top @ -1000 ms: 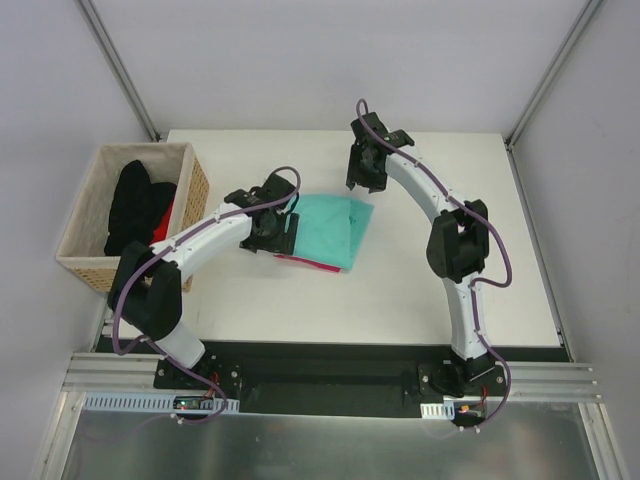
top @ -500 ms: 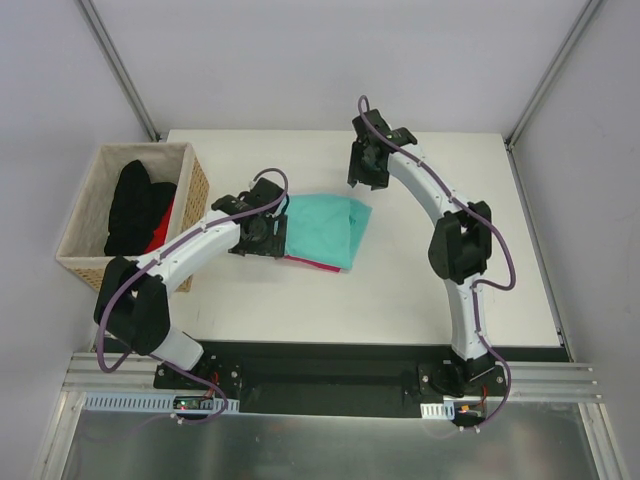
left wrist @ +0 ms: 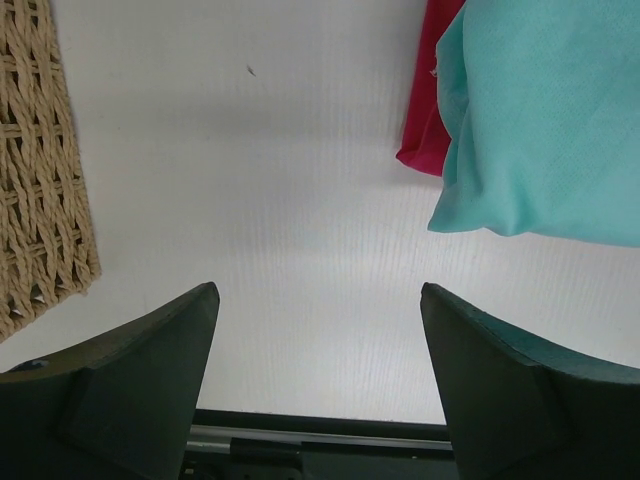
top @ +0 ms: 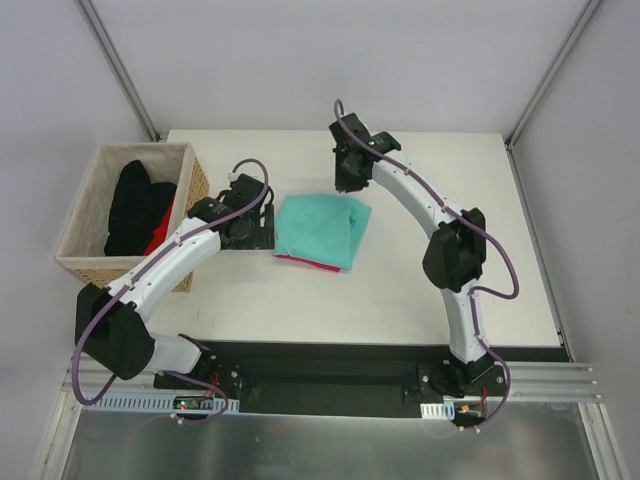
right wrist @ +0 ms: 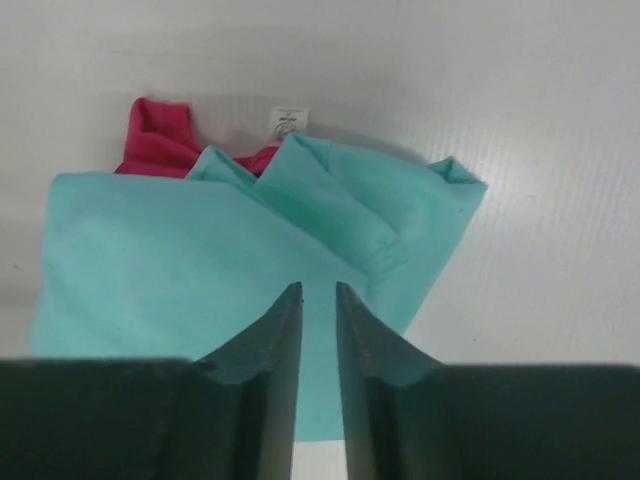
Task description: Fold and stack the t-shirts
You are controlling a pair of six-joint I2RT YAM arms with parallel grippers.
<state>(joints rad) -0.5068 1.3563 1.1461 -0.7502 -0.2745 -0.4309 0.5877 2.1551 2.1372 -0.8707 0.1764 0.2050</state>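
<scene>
The teal t-shirt (top: 320, 228) lies folded on top of the magenta-pink t-shirt (top: 298, 261), of which only an edge shows. In the right wrist view the teal shirt (right wrist: 200, 240) covers the pink one (right wrist: 155, 140), and the white neck label (right wrist: 287, 121) peeks out beyond. My right gripper (top: 345, 182) (right wrist: 317, 290) hovers over the teal shirt's far edge, jaws almost together with nothing between them. My left gripper (top: 255, 228) (left wrist: 318, 295) is open and empty over bare table, left of the teal shirt (left wrist: 550, 120) and the pink shirt (left wrist: 428, 90).
A wicker basket (top: 78, 262) stands at the table's left edge, holding a black garment (top: 130, 205) and some red cloth (top: 160, 232). Its woven wall (left wrist: 40, 150) is close on the left gripper's left. White table (top: 406, 264) extends to the right.
My left gripper has drawn back leftward off the shirt stack toward the basket. My right gripper has shifted a little left over the teal shirt's far edge.
</scene>
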